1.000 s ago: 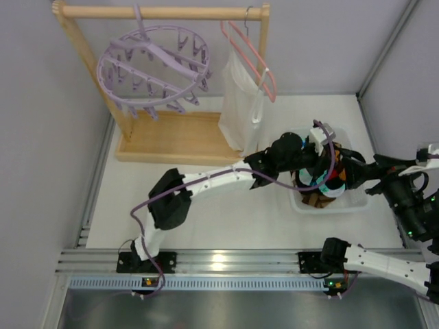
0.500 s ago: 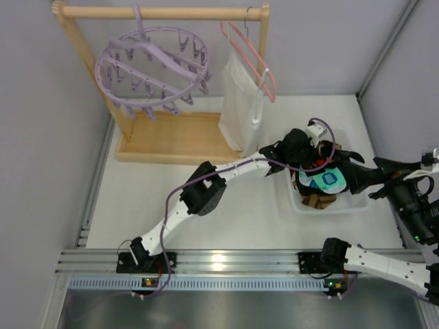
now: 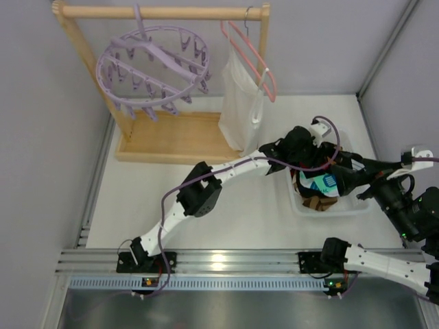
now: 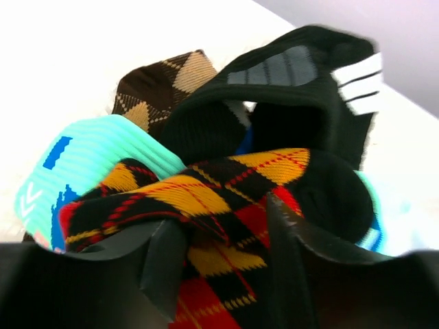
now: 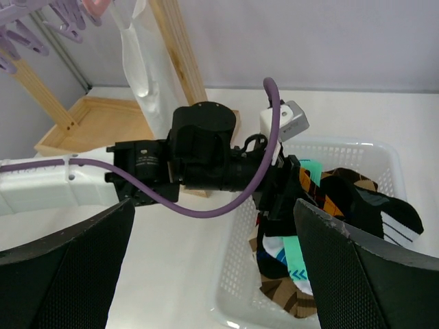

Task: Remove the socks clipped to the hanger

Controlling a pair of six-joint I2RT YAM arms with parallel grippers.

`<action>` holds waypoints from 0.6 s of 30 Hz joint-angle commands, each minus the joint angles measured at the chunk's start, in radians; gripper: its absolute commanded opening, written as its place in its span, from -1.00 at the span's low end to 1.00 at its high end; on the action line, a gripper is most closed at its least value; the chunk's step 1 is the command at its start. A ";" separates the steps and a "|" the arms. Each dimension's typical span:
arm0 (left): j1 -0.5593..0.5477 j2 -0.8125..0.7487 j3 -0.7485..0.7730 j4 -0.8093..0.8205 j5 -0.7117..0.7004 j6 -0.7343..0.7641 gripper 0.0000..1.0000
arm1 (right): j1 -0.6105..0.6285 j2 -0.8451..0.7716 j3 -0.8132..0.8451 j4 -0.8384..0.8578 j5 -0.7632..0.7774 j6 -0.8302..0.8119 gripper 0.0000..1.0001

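Socks (image 3: 322, 182) heaped in white basket (image 3: 346, 208) — left claw (image 4: 223, 219) parted astride plaid sock (image 4: 171, 195), right claw (image 5: 214, 205) agape.

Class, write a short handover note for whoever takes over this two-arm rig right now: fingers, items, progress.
Left gripper: fingers apart over the white basket, a red-yellow-black plaid sock lying between them.
Right gripper: open, empty, near the basket.
Round lavender hanger: on the wooden rack, no sock visible on its clips.
Done: socks piled in the basket.
Left: draw the left arm clear; check the clips up close.
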 commanded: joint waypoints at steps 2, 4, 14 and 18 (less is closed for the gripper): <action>-0.007 -0.155 -0.009 -0.055 -0.021 0.033 0.24 | 0.004 0.015 0.002 0.054 0.007 -0.001 0.88; -0.006 -0.189 -0.026 -0.061 -0.023 0.041 0.30 | 0.004 0.018 0.005 0.056 0.011 0.001 0.89; -0.004 -0.462 -0.303 -0.065 -0.124 0.024 0.96 | 0.004 0.028 0.025 0.094 0.019 -0.018 0.92; -0.003 -0.650 -0.562 -0.085 -0.369 -0.082 0.97 | 0.004 0.043 -0.004 0.099 0.042 -0.010 0.96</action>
